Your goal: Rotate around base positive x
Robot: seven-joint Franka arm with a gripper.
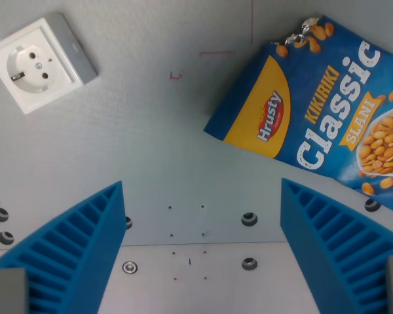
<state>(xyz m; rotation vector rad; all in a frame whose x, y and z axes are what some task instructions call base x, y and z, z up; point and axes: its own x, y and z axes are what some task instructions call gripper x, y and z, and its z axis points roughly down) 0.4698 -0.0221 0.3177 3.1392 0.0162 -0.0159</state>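
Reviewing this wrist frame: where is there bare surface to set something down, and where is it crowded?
Widest bare patch: the grey table between the white socket at the wrist view's upper left and the peanut bag at the right. Another lies low between the blue fingers, though screw heads dot it. The right side is crowded: the bag reaches down to the other finger.

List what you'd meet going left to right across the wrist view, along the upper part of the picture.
White wall socket at the wrist view's left → small red mark on the grey table → blue Hrusty peanut bag at the wrist view's right.
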